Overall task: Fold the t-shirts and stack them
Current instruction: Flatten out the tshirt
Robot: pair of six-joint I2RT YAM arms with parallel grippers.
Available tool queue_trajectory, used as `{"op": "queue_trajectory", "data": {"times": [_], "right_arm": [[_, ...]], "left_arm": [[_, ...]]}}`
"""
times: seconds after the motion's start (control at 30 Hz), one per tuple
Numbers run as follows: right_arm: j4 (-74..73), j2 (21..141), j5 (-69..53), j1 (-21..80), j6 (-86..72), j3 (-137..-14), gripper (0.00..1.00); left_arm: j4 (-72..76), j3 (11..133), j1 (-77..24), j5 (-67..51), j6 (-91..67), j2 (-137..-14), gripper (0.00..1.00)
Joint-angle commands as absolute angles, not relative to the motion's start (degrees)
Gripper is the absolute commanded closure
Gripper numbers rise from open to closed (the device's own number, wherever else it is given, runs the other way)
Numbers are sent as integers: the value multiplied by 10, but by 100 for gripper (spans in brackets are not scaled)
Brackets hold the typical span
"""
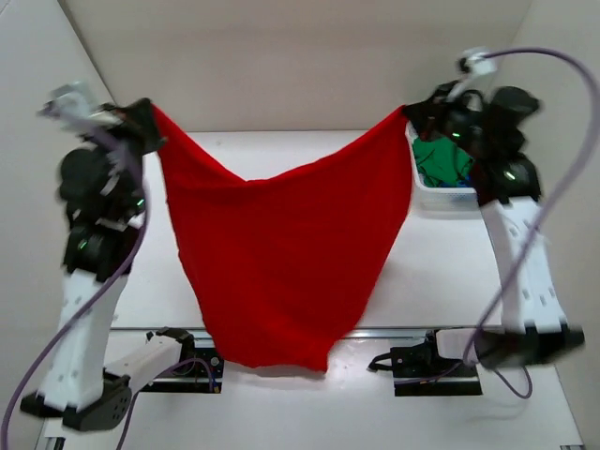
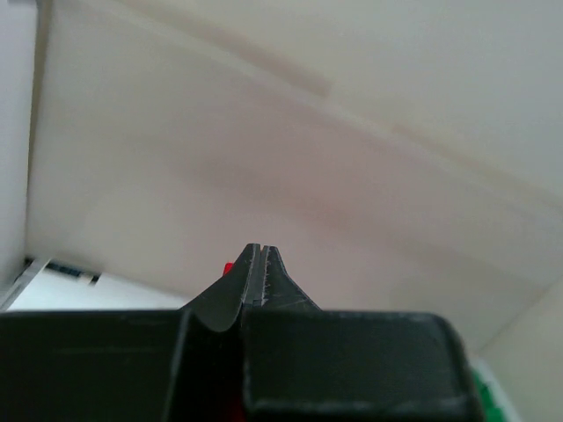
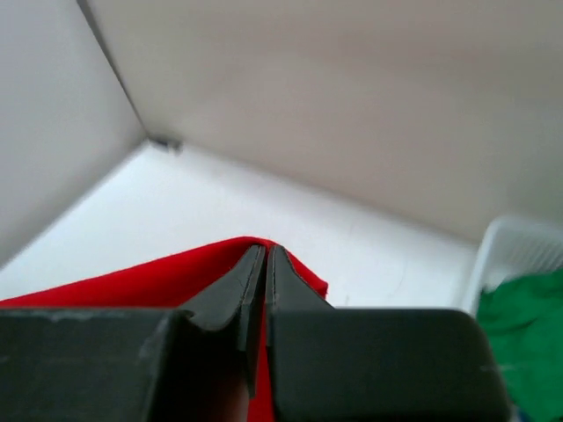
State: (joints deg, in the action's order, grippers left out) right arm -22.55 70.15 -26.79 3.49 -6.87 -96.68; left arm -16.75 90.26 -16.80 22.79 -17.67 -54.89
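I have the red t-shirt (image 1: 281,262) up in the air, stretched between my two arms; my left claw (image 1: 141,127) is clenched on one upper corner and my right claw (image 1: 412,117) is clenched on the other, jaws pressed together with red cloth pinched between them; the top edge sags in the middle and the body hangs in a broad tongue toward the near edge of the surface (image 1: 441,262); whether its lowest hem touches, I cannot tell; the green t-shirt (image 1: 442,159) lies in the white basket (image 1: 441,199) just beside my right claw; I judge this the spreading step, first shirt, no fold begun; next I should lower both corners evenly and lay the cloth flat without bunching.
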Motion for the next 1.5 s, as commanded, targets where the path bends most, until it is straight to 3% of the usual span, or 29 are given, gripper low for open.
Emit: {"op": "queue_trajectory", "data": {"times": [0.0, 0.13, 0.23, 0.47, 0.63, 0.77, 1.0, 1.2, 1.47], "right_arm": [[-206, 794, -247, 50, -53, -920, 100], [-194, 894, -241, 53, -35, -940, 100], [-209, 978, -241, 48, -19, -1018, 100], [-356, 1164, -240, 39, 10, -1430, 100], [-256, 1048, -279, 2, -38, -1296, 99], [-288, 1021, -286, -16, -29, -1268, 100], [-277, 941, -315, -22, -14, -1041, 100], [-322, 877, -290, 8, 18, -814, 100], [-412, 829, -272, 25, 4, -650, 100]], "left_arm": [[-123, 847, -137, 181, -168, -613, 100], [-84, 810, -124, 178, -153, -689, 100], [-69, 856, -115, 188, -131, -756, 100], [-117, 1139, -95, 192, -98, -873, 100], [-130, 1208, -91, 215, -87, -856, 100], [-136, 1154, -102, 217, -83, -799, 100], [-156, 847, -104, 208, -151, -587, 100], [-277, 571, -144, 234, -296, -356, 100], [-425, 379, -134, 109, -418, -210, 100]]}}
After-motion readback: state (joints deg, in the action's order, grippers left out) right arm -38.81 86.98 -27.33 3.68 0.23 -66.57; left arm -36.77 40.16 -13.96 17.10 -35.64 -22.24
